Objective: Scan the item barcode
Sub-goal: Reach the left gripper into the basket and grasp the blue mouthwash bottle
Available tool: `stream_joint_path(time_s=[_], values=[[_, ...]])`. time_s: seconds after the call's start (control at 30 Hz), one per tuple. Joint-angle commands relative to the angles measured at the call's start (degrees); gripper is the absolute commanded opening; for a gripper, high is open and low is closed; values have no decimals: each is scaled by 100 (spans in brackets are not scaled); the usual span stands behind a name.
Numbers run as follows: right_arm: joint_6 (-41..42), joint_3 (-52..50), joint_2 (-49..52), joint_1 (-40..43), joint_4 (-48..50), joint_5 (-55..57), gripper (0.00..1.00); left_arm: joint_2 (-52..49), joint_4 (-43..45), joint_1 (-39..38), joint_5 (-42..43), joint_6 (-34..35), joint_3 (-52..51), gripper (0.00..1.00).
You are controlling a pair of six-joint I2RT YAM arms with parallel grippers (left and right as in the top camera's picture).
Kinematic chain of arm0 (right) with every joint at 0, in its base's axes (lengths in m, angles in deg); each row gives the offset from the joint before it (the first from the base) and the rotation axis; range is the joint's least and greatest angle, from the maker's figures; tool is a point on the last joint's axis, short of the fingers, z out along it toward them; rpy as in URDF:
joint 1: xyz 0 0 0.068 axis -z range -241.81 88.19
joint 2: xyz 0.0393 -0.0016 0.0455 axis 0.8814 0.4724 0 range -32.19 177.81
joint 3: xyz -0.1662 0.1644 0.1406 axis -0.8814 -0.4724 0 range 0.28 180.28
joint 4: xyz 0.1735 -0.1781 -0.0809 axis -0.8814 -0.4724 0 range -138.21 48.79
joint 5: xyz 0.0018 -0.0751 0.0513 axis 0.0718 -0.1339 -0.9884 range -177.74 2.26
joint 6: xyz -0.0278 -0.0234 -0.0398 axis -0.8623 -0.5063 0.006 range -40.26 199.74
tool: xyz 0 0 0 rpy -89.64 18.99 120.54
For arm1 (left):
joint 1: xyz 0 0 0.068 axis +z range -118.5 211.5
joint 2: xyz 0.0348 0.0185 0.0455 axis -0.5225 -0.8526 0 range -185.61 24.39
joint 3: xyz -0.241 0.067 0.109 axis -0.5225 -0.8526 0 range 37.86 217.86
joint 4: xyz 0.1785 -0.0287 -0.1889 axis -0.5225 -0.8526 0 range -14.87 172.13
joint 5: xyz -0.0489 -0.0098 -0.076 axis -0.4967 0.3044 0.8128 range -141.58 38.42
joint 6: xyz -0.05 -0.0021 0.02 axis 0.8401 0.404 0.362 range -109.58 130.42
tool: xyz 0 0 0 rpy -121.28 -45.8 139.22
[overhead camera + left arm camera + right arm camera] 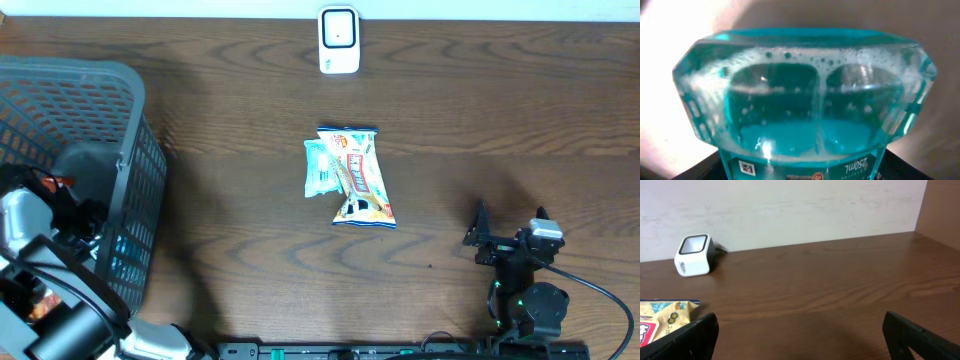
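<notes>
1. Up against the left wrist camera, we've got the bottle point(805, 100) filling almost the whole view: clear teal plastic, teal liquid inside, and a line of foam bubbles under its upper edge.
2. Low on the bottle sits its label, where a small square code point(746, 167) shows at the left. The volume print beside it reads upside down in this view.
3. We see the left gripper's fingertips on both sides of the bottle, clamped on it.
4. From overhead, the left arm point(35, 230) reaches down into the grey mesh basket point(140, 150) at the table's left edge. We can pick out the bottle itself through the mesh from up there.
5. Out in the middle of the wooden table point(500, 110) lie two snack packets point(350, 175), overlapping, well apart from the basket.
6. At the far edge stands the white scanner point(339, 40), its dark window facing the packets, with bare wood between them.
7. Over on the right, the right gripper point(801, 317) hovers well clear of the table with its fingers spread wide and nothing between them. It looks across the table at the scanner, with one packet corner in its lower left.
</notes>
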Motion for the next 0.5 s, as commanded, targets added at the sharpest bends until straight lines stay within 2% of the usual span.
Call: stream_joint_path(time_s=[0.0,0.3,0.43,0.47], values=[[68,-9,-31,-39,-22,31,99,782,63,-7,138,188,328,51],[68,-9,-31,-39,-22,31,99,2634,551,-13,142,909,343,50],[70,-9,-31,-39,-22,31,99,3880,942,-48,210,1425,343,49],[68,-9,-31,-39,-22,31,99,4266,1086,-63,452,1478,343,49]])
